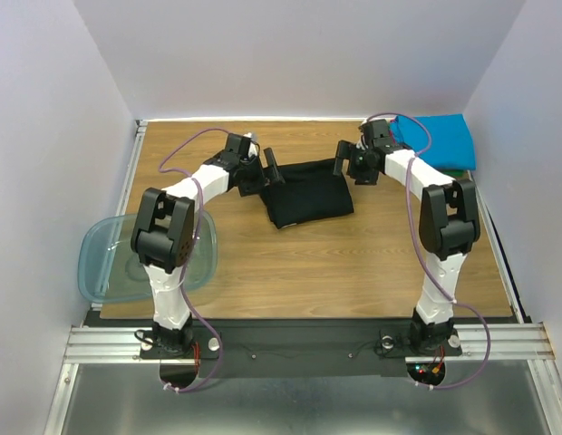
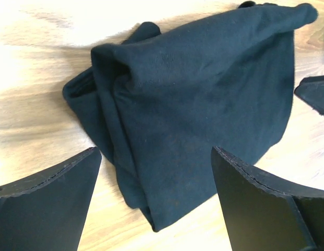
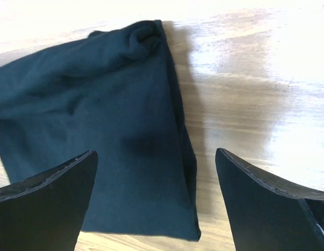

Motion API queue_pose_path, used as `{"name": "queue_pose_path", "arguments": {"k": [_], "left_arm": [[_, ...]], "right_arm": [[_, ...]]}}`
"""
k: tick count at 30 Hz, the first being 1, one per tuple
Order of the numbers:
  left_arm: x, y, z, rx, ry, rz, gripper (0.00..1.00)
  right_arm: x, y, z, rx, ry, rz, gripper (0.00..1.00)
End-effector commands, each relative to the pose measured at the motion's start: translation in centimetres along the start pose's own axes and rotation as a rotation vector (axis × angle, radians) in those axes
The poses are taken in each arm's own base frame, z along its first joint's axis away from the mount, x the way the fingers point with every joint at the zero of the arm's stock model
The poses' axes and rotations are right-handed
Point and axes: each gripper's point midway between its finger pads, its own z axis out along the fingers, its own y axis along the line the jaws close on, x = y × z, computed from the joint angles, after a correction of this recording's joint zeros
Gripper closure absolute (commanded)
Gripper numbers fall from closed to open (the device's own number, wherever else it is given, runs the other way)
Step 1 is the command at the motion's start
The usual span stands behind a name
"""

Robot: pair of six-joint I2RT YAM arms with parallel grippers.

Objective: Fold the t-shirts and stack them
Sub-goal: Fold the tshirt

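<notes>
The black t-shirt (image 1: 308, 195) lies folded into a thick rectangle at the table's middle. My left gripper (image 1: 267, 174) is open and empty just above its left edge. In the left wrist view the shirt (image 2: 204, 94) shows its bunched folded layers, and my gripper (image 2: 154, 151) hangs spread over its near corner. My right gripper (image 1: 346, 163) is open and empty at the shirt's far right corner. In the right wrist view it (image 3: 155, 152) straddles the shirt's (image 3: 99, 146) right edge. A folded bright blue t-shirt (image 1: 440, 140) lies at the back right, with a green one's edge (image 1: 458, 170) showing under it.
A translucent blue-green plastic tub (image 1: 104, 267) sits at the table's left front edge, beside the left arm. White walls close in the table on three sides. Bare wood (image 1: 335, 263) lies in front of the black shirt.
</notes>
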Motion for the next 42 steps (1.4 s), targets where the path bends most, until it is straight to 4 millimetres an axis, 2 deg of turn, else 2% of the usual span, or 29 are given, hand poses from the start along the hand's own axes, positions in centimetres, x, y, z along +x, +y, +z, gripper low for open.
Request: {"name": "queue_pose_path", "arguments": {"k": [1,3,4,8,9,10,11,16,18,19,21,22,24,25,29,30,31,34,35,36,37,38,39,40,42], "left_arm": [[-0.8,0.4,1.7,-0.026,-0.006,0.007,0.02],[-1.3,1.0,2.3,-0.048,-0.014,-0.005,0.02],[-0.8,1.8,3.0,-0.069,0.004,-0.02,0.05],[-1.1,3.3,4.2,-0.113,0.008,-0.053,0.16],[-1.2,3.5,4.6,-0.117,0.012,-0.057,0.23],[-1.2,3.6,4.9,-0.12,0.013,-0.057,0.24],[-1.2,3.6,5.1,-0.116,0.018,-0.058,0.27],[-1.3,3.6,6.4,-0.106,0.034,-0.064,0.55],[-1.5,3.4,6.6,-0.1,0.036,-0.06,0.56],[-1.4,3.6,6.9,-0.105,0.04,-0.06,0.68],[-1.7,3.4,7.1,-0.096,0.039,-0.055,0.78],[-1.4,3.5,7.4,-0.093,0.051,-0.052,0.9],[-1.3,3.1,7.4,-0.07,0.063,-0.039,1.0],[-1.3,2.8,7.3,-0.062,0.062,-0.031,1.0],[-1.5,2.0,6.2,-0.023,0.037,0.007,1.0],[-1.0,2.3,6.0,-0.019,0.039,0.016,1.0],[-1.4,1.8,5.1,-0.008,0.02,0.027,1.0],[-1.5,1.7,4.1,-0.018,0.003,0.041,1.0],[-1.6,1.8,3.9,-0.024,0.004,0.038,1.0],[-1.8,1.6,3.4,-0.031,0.019,0.058,0.7],[-2.1,1.3,3.1,-0.036,0.02,0.064,0.57],[-3.1,0.8,2.7,-0.038,-0.002,0.073,0.43],[-3.3,0.7,2.2,-0.046,-0.004,0.077,0.15],[-4.0,0.0,1.4,-0.036,-0.025,0.085,0.02],[-4.6,-0.9,0.2,-0.022,-0.048,0.096,0.02]], "right_arm": [[-2.2,0.8,0.9,-0.03,-0.051,-0.033,0.0],[-2.7,0.2,2.3,-0.003,-0.055,-0.033,0.0],[-3.9,0.6,2.4,-0.009,-0.08,-0.034,0.0],[-5.2,0.5,4.6,0.0,-0.094,-0.03,0.0],[-5.4,0.2,5.0,0.012,-0.098,-0.023,0.0],[-4.9,-0.5,6.3,0.031,-0.08,-0.012,0.0],[-4.8,-0.6,6.6,0.035,-0.078,-0.01,0.01],[-3.3,-1.6,8.8,0.05,-0.033,0.023,0.09],[-2.6,-2.1,9.9,0.062,-0.015,0.032,0.09],[-2.7,-2.0,10.1,0.058,-0.015,0.039,0.09],[-2.2,-1.6,10.6,0.028,0.007,0.047,0.1],[-2.7,-1.1,10.4,0.01,0.0,0.049,0.1],[-3.0,0.2,9.8,-0.043,0.005,0.045,0.1],[-3.4,0.6,9.4,-0.062,0.0,0.036,0.1],[-5.1,3.7,6.3,-0.182,-0.026,-0.036,0.06],[-5.3,4.2,5.7,-0.2,-0.03,-0.049,0.05],[-6.2,4.7,4.3,-0.204,-0.062,-0.071,0.03],[-7.9,3.7,2.7,-0.113,-0.136,-0.07,0.0],[-8.8,3.9,1.4,-0.1,-0.171,-0.073,0.0],[-8.6,3.3,1.0,-0.069,-0.177,-0.068,0.0],[-9.1,3.7,-0.3,-0.071,-0.199,-0.068,0.0],[-8.8,3.5,-0.8,-0.06,-0.201,-0.067,0.0],[-8.6,3.4,-1.1,-0.054,-0.2,-0.064,0.0],[-7.7,2.9,-1.3,-0.042,-0.186,-0.069,0.0],[-7.4,3.5,-2.9,-0.065,-0.19,-0.085,0.0]]}}
